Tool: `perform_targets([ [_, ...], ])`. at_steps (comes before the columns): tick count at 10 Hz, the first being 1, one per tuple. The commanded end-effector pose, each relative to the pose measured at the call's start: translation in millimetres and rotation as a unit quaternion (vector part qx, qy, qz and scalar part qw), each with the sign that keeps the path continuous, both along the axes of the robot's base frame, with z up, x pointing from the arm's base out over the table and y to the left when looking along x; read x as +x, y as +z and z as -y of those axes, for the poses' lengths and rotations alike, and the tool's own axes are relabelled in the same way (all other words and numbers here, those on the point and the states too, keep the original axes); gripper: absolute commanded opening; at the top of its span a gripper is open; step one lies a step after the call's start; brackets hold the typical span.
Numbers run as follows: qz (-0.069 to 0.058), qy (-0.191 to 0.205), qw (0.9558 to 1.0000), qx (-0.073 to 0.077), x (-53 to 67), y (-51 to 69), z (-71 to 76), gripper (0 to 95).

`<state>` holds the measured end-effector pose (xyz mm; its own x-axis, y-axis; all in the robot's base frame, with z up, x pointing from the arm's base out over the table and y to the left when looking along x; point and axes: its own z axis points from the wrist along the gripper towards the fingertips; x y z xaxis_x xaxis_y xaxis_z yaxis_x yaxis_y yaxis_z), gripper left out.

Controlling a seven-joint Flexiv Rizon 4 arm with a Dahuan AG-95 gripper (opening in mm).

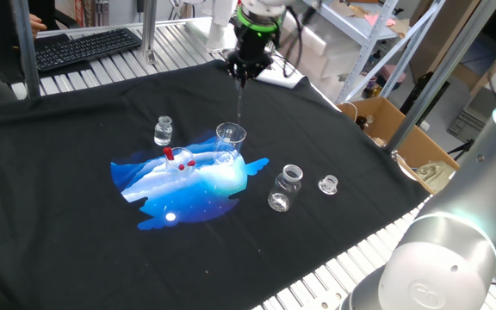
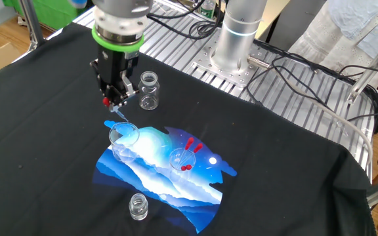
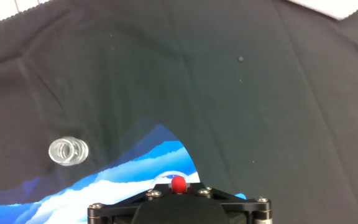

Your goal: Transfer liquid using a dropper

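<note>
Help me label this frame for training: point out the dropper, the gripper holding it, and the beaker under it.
dropper [image 2: 119, 111]: the other fixed view, on its clear tube below the fingers.
gripper [image 2: 115, 99]: the other fixed view, between the fingertips, shut on the dropper.
beaker [image 2: 124, 139]: the other fixed view, on its glass rim.

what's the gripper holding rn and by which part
The gripper holds the slim clear dropper by its red rubber bulb, tube hanging down.

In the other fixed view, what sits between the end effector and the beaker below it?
Only the dropper, hanging from the end effector, tip just above the beaker; otherwise nothing.
</note>
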<state>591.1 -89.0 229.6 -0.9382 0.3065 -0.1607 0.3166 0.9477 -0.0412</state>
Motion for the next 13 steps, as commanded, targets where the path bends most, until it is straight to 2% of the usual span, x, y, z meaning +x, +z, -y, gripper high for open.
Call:
perform_targets([
  [1, 0.006, -0.001, 1.0000, 0.004, -0.8, -4.8, 0.0, 0.0],
  [2, 0.009, -0.002, 0.9999, 0.005, -1.6, -5.8, -0.2, 0.0],
  [3, 0.017, -0.005, 0.9998, 0.008, -2.4, -9.5, -1.0, 0.0],
  [7, 0.033, -0.010, 0.9994, 0.010, 1.3, -31.7, -6.0, 0.0],
  [13, 0.041, -0.015, 0.9989, 0.015, 5.6, -58.3, -9.1, 0.0],
])
